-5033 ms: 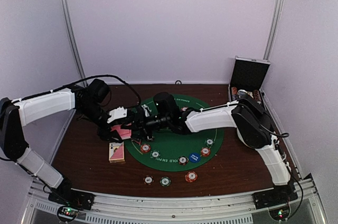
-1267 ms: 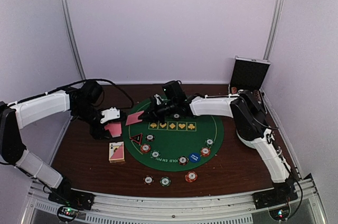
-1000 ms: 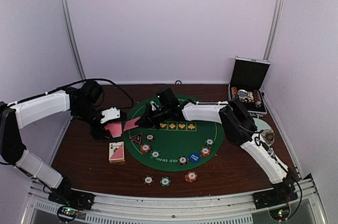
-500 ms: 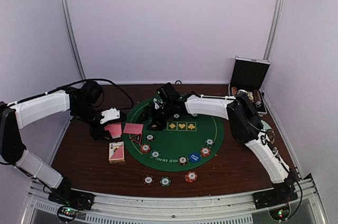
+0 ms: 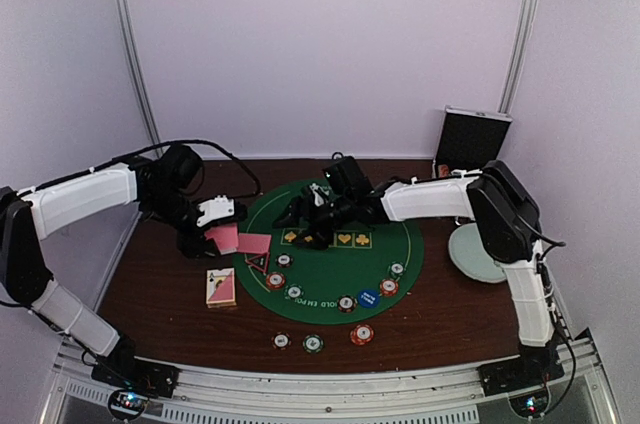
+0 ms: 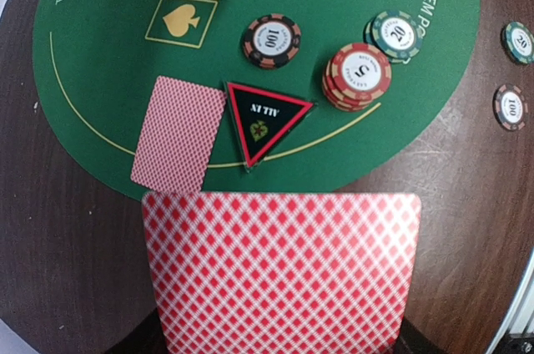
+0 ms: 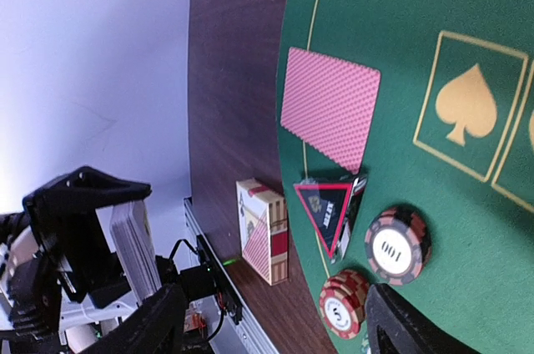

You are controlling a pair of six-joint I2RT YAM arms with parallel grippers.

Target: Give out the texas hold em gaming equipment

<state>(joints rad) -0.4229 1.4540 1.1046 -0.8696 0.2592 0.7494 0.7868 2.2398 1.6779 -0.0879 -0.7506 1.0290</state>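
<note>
My left gripper [image 5: 210, 228] is shut on a deck of red-backed playing cards [image 6: 281, 270], held just off the green mat's left edge. One card [image 6: 178, 144] lies face down on the mat [image 5: 330, 264], beside a black and red triangle marker [image 6: 265, 118]. My right gripper [image 5: 303, 227] hangs open and empty over the mat, right of that card [image 7: 329, 107]. Striped poker chips lie along the mat's near side: a dark one [image 6: 271, 40], a red stack [image 6: 358, 76] and a green one [image 6: 395, 34]. The blue dealer disc [image 5: 369, 298] sits among them.
A card box [image 5: 221, 287] lies on the wood left of the mat. Three chips [image 5: 313, 343] sit on the table in front of the mat. The open black case [image 5: 472, 144] stands at the back right, a pale plate [image 5: 478, 254] in front of it.
My right gripper has opened, leaving the card face down on the mat's left edge, and has pulled back to the right. The left gripper with the deck has shifted slightly right.
</note>
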